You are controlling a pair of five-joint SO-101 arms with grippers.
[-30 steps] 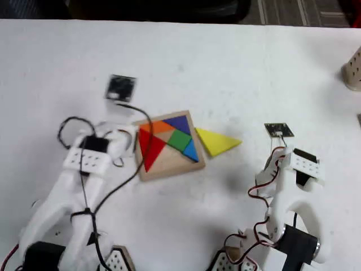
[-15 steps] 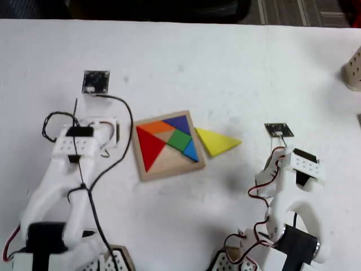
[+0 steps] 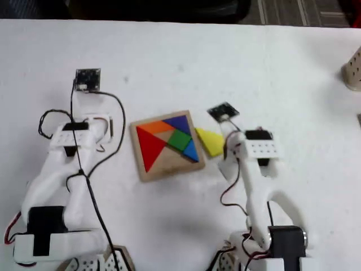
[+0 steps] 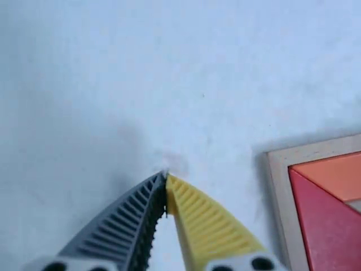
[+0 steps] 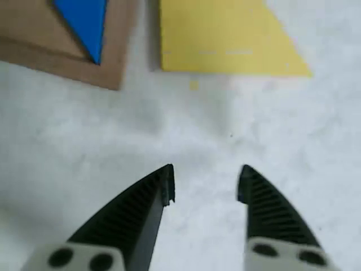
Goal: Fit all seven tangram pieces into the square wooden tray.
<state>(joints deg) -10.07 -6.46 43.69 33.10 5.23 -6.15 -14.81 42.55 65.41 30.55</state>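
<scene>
The left end effector (image 4: 165, 179) is fully closed and holds nothing. Its two tapered fingers, one gray (image 4: 118, 231) and one yellow (image 4: 208, 226), have ribbed inner faces, and their tips meet in a point over the bare white surface (image 3: 254, 68). It sits just beside the left edge of the square wooden tray (image 3: 134, 152), without touching it.

The right end effector (image 5: 207, 183) is open with a moderate gap, and nothing is between its two fingers (image 5: 135, 214), which are black, ribbed and pointed. They hover over the white surface, near a flat yellow triangle (image 5: 220, 39) but short of it.

The tray is pale, smooth wood with a low raised rim. It lies slightly rotated in the middle of the surface, between the two white plastic arms. Five flat, matte pieces are inside it:
- a large red triangle (image 3: 149, 148) along the left side
- an orange piece (image 3: 158, 127) at the top
- a purple piece (image 3: 179, 123) in the upper right corner
- a green square (image 3: 180, 139)
- a small blue triangle (image 3: 192, 151) by the right rim

Bare wood shows along the lower part of the tray.

In the overhead view, the yellow triangle lies on the surface outside the tray. It is just beside the right rim with a thin gap between them, and the right arm partly covers it.
</scene>
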